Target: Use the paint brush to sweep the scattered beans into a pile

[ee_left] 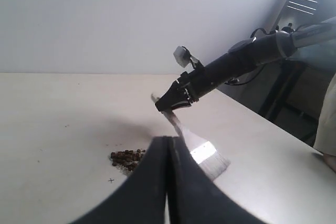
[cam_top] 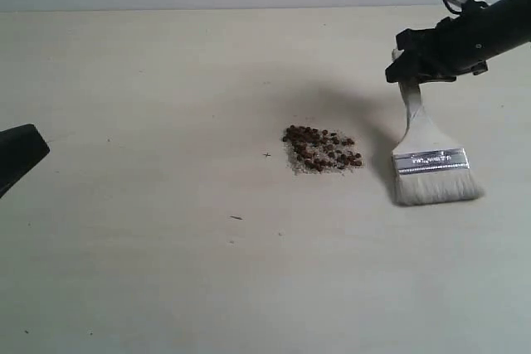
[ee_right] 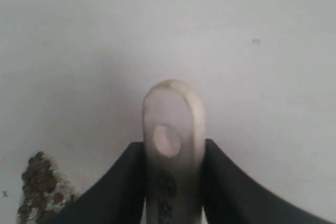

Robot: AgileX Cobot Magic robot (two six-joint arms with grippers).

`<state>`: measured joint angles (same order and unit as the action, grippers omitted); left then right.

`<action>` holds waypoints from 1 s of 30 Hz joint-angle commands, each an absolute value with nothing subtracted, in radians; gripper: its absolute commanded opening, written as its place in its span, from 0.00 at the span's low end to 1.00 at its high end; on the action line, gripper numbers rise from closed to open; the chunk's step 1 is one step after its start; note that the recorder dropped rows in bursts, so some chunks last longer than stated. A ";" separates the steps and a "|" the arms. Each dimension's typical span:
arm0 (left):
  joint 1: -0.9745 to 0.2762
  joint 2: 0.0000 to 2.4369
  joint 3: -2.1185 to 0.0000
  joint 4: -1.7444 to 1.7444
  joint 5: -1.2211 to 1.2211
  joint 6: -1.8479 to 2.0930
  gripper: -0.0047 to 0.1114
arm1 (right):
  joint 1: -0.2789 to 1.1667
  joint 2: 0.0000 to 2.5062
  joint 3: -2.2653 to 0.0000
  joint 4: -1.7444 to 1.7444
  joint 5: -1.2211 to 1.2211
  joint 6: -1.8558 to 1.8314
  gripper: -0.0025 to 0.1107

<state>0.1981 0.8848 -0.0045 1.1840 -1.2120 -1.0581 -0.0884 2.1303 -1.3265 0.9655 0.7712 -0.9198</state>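
Black right hand (cam_top: 408, 70) pinching paint brush (cam_top: 431, 160) handle upright, bristles beside pile (cam_top: 322, 149), left hand (ee_left: 169, 148) pressed together

You see a smooth, matt table (cam_top: 141, 97) under dull beans (cam_top: 322, 148). Your paint brush (cam_top: 430, 159) has a shiny metal ferrule, soft pale bristles and a smooth cream handle; the right gripper (cam_top: 412, 64) is matt black.
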 commanded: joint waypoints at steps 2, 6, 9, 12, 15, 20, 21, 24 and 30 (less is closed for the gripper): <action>0.200 0.879 0.000 1.176 -1.220 -1.066 0.04 | -0.095 2.129 -1.334 0.903 0.660 -0.831 0.36; 0.200 0.879 0.000 1.176 -1.220 -1.066 0.04 | -0.095 2.116 -1.334 0.863 0.596 -0.773 0.34; 0.200 0.879 0.000 1.176 -1.220 -1.066 0.04 | -0.095 2.062 -1.328 0.793 0.569 -0.668 0.21; 0.200 0.879 0.000 1.176 -1.220 -1.066 0.04 | -0.095 1.953 -1.261 0.787 0.523 -0.670 0.02; 0.200 0.879 0.000 1.176 -1.220 -1.066 0.04 | -0.081 1.776 -1.107 0.842 0.360 -0.709 0.02; 0.200 0.879 0.000 1.176 -1.220 -1.066 0.04 | -0.026 1.444 -0.796 0.928 0.049 -0.788 0.02; 0.200 0.879 0.000 1.176 -1.220 -1.066 0.04 | -0.009 1.374 -0.745 0.928 0.012 -0.783 0.02; 0.200 0.879 0.000 1.176 -1.220 -1.066 0.04 | 0.040 1.181 -0.628 0.928 -0.034 -0.783 0.02; 0.200 0.879 0.000 1.176 -1.220 -1.066 0.04 | 0.145 0.764 -0.403 0.929 -0.039 -0.783 0.02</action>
